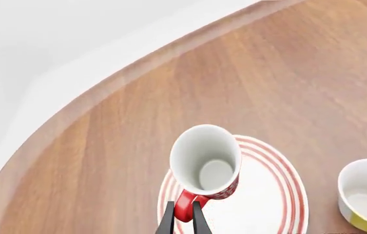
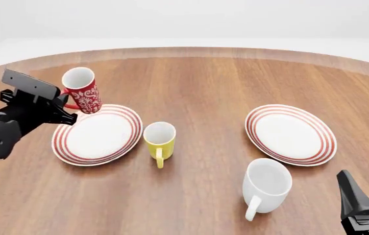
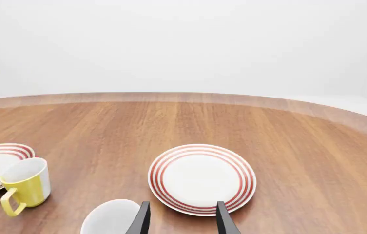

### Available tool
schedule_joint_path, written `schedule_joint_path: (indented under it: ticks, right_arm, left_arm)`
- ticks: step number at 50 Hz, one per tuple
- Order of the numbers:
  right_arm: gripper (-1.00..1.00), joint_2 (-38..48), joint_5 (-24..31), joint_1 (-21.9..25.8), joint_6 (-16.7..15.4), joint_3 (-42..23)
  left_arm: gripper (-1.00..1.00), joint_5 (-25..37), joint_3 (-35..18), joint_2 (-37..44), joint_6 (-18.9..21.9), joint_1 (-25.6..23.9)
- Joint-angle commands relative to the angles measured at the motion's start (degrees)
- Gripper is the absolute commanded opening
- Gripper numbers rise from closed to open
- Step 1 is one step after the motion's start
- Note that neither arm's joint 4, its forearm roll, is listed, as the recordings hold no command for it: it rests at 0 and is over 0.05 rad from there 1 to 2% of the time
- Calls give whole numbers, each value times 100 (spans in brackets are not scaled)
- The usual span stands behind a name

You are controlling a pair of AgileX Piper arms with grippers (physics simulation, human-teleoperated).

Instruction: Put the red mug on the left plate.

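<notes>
Left fingers (image 1: 183,217): closed on the red loop handle of the red mug (image 2: 84,89), one item, held upright above the far left rim of the left plate (image 2: 97,135); whether its base touches the plate cannot be told.

Right fingers (image 3: 182,218): spread apart, holding nothing, low at the near right of the counter (image 2: 204,83).

Mugs, three: the red one; one yellow mug (image 2: 159,142) just beside the left plate's right edge; one white mug (image 2: 266,185) near the right fingers.

Plates, two: left plate; right plate (image 2: 291,133), nothing on it.
</notes>
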Motion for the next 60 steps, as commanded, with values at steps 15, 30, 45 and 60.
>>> schedule_joint_path:
  ticks: [15, 30, 45, 60]
  right_arm:
    - [100, 0, 0, 1, 1, 0]
    - [100, 0, 0, 0, 1, 0]
    - [100, -2, 1, -1, -1, 0]
    - [100, 0, 0, 1, 0, 0]
  left_arm:
    - [-100, -620, 269, 595, -139, 141]
    - [-100, -785, 229, 878, -239, 245]
    - [-100, -1226, 385, 1384, -436, 250]
    - [-100, -1484, 470, 1707, -577, 181]
